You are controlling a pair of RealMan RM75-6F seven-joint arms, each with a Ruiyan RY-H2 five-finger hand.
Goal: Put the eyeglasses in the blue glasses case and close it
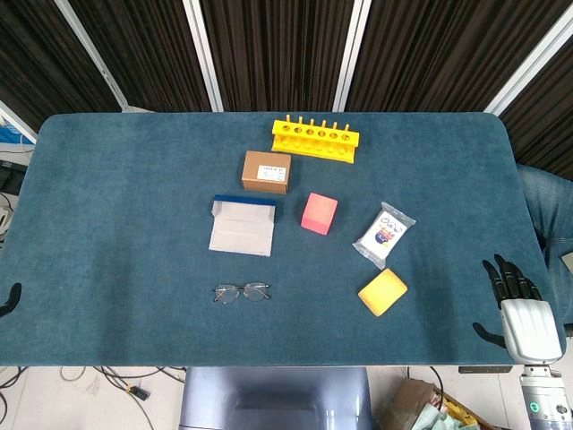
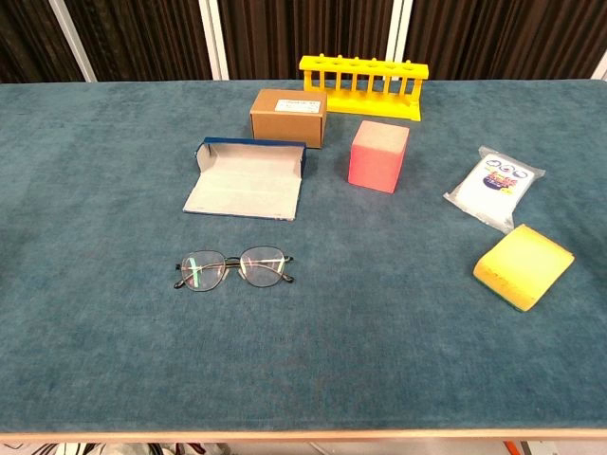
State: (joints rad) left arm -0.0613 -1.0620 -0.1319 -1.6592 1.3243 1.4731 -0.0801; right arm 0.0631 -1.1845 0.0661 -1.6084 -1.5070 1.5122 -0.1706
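The thin-framed eyeglasses [image 1: 242, 292] [image 2: 233, 269] lie folded on the blue tablecloth, lenses toward the near edge. Just behind them the blue glasses case [image 1: 242, 224] [image 2: 247, 178] lies open, its grey lining up and its blue wall at the far side. My right hand [image 1: 519, 305] hovers at the table's near right corner, fingers spread and holding nothing, far from the glasses. Only a dark tip of my left hand [image 1: 9, 299] shows at the left edge of the head view. Neither hand appears in the chest view.
Behind the case stands a brown cardboard box [image 1: 266, 171] [image 2: 288, 117], with a yellow tube rack [image 1: 317, 139] [image 2: 363, 85] beyond it. A pink cube [image 1: 319, 213] [image 2: 378, 155], a white packet [image 1: 384, 235] [image 2: 495, 187] and a yellow sponge [image 1: 382, 292] [image 2: 524, 265] lie to the right.
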